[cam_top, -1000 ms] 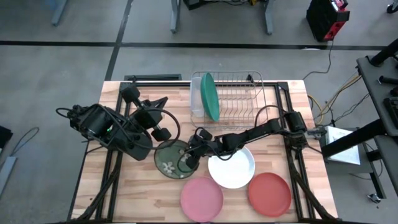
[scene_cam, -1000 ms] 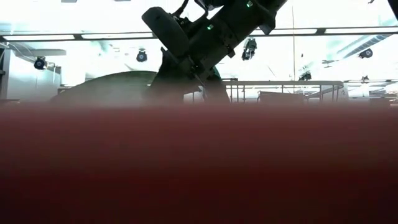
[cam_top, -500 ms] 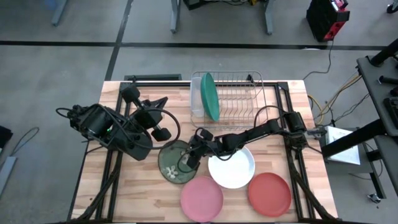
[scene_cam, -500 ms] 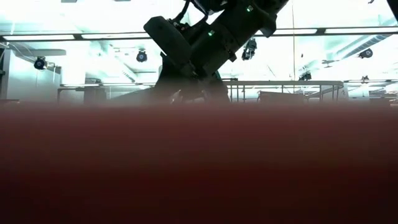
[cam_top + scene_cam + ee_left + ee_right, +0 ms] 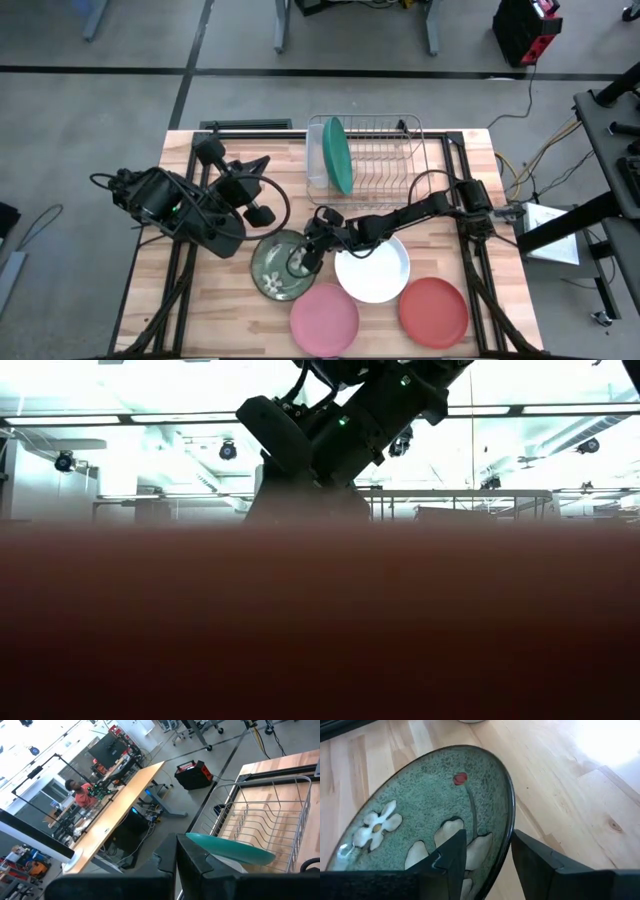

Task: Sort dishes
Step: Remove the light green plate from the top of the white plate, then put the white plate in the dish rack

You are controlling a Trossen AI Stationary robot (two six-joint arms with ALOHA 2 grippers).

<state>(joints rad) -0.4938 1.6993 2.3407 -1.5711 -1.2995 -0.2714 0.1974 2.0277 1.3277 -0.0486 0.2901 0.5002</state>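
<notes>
The dark green plate with white flowers lies on the table left of centre, also in the right wrist view. My right gripper is open at the plate's right rim, with one finger over the plate's face and the other outside the rim. The teal plate stands on edge in the wire rack. The white plate, pink plate and orange-red plate lie flat near the front. My left gripper waits at the table's left. My right gripper comes at the green plate's right rim slanting down from the table's right. Bare wood shows between the rim and the outer finger. Whether the inner finger touches the plate's face, I cannot tell.
The rack takes up the far middle of the table. In the left wrist view the teal plate and rack wires show, with a person at a bench in the room beyond. A red blur fills the low view's lower half.
The green plate has tipped down from standing tilted on its edge to lying nearly flat on the table, and has shifted a little toward the near edge. My right gripper has gone down with it at its rim.
</notes>
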